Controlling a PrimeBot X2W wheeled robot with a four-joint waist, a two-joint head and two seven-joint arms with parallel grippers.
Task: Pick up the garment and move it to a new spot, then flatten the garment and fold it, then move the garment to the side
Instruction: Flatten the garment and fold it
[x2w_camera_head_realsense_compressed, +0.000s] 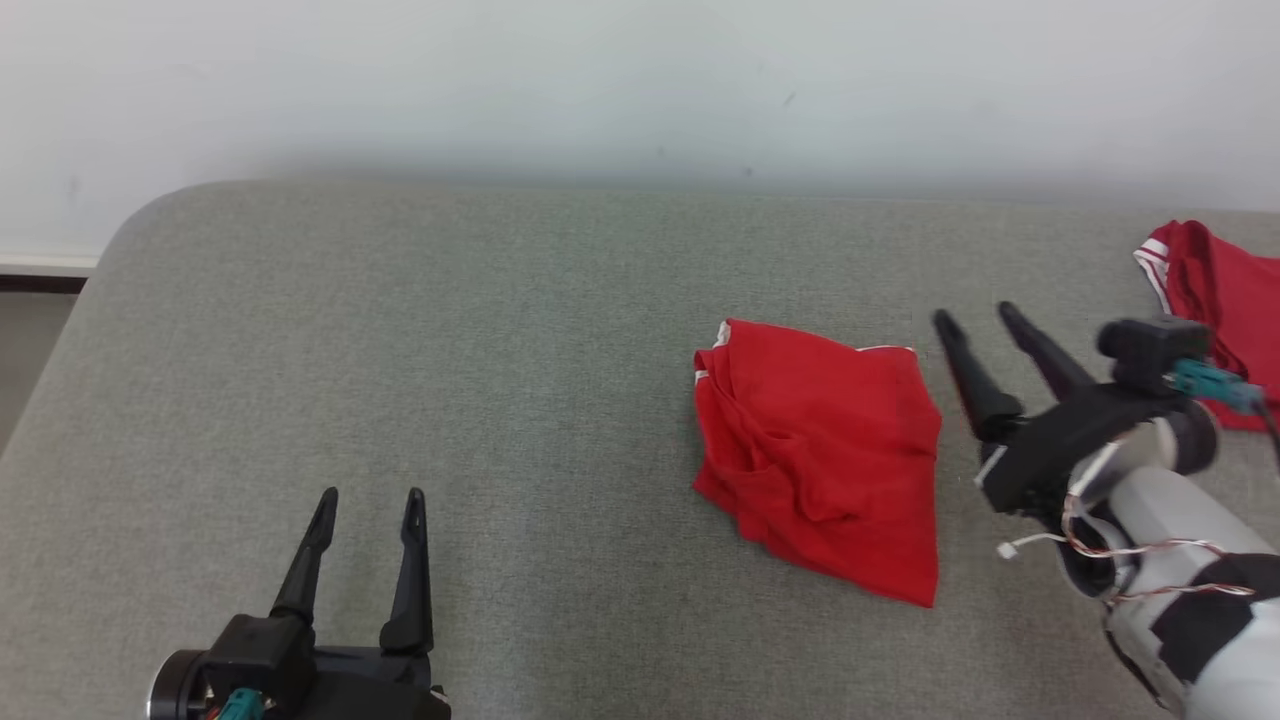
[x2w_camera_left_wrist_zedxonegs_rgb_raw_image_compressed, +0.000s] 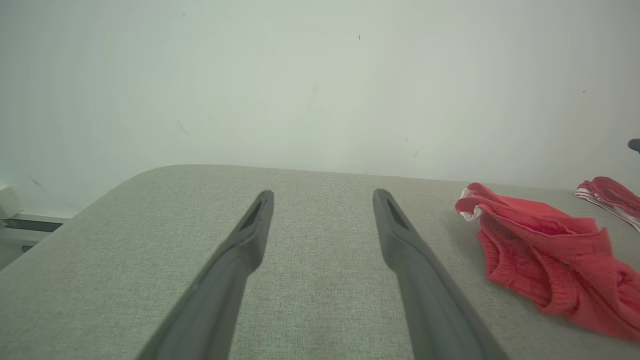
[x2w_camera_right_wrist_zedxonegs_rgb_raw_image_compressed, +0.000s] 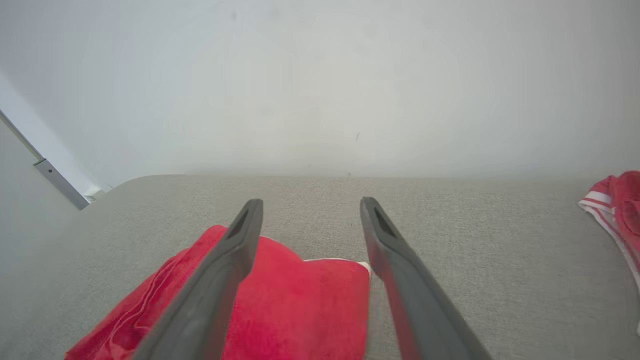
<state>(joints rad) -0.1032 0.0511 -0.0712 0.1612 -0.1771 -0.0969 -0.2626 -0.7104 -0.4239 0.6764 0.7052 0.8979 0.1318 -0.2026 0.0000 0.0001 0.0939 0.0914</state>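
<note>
A red garment (x2w_camera_head_realsense_compressed: 825, 455) with thin white trim lies folded and a little rumpled on the grey padded table (x2w_camera_head_realsense_compressed: 450, 330), right of centre. In the left wrist view the garment (x2w_camera_left_wrist_zedxonegs_rgb_raw_image_compressed: 547, 260) lies at the right; in the right wrist view the garment (x2w_camera_right_wrist_zedxonegs_rgb_raw_image_compressed: 295, 300) lies below and between my right fingers. My right gripper (x2w_camera_head_realsense_compressed: 975, 320) hovers just right of the garment's upper right corner, open and empty. My left gripper (x2w_camera_head_realsense_compressed: 370, 495) rests open near the table's front left, far from the garment, nothing between its fingers.
A second red garment (x2w_camera_head_realsense_compressed: 1215, 300) with white stripes lies at the table's far right edge, behind my right wrist. A pale wall runs behind the table. The table's left end is rounded, with floor beyond it.
</note>
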